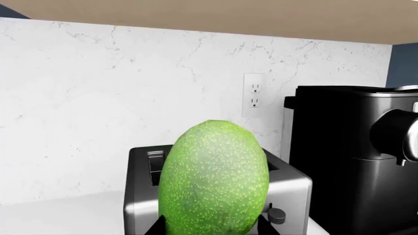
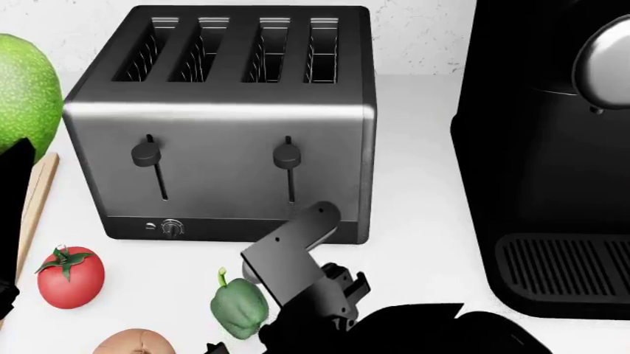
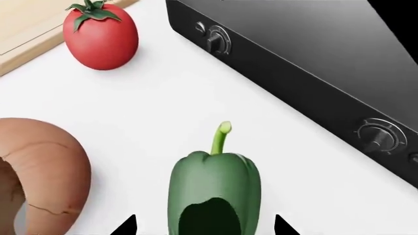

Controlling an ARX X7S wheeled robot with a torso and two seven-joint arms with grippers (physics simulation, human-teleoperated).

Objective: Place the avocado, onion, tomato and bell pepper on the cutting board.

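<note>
- The left gripper [image 1: 212,226] has its jaws closed on the lower end of the avocado [image 1: 214,178], which stands upright and lifted clear of the counter; only two dark fingertips [image 1: 156,226] show in the left wrist view.
- The right gripper [image 3: 203,226] is spread wide, one tip on each side of the bell pepper [image 3: 214,196], gripping nothing yet; the pepper lies on the white counter [image 3: 163,103] with its stem pointing to twelve o'clock in the right wrist view.
- In the head view the bell pepper [image 2: 239,304] sits at seven o'clock, touching or just beside the right arm, the tomato [image 2: 70,276] at eight o'clock, the onion [image 2: 136,344] at the bottom edge, and the avocado [image 2: 25,96] at ten o'clock.
- The cutting board [image 2: 35,198] appears only as a wooden sliver at nine o'clock, just beside the tomato; none of the produce lies on it.
- Likely risks: closing off-centre on the lobed pepper could squirt it sideways into the onion [image 3: 36,174] or under the toaster [image 2: 232,125]; the avocado, pinched low on a rounded end, might tip or slip during transfer.
- Hidden: most of the board, the left arm's body, half the onion, and how squarely the jaws seat on the avocado. The coffee machine [image 2: 556,155] is cropped at three o'clock.
</note>
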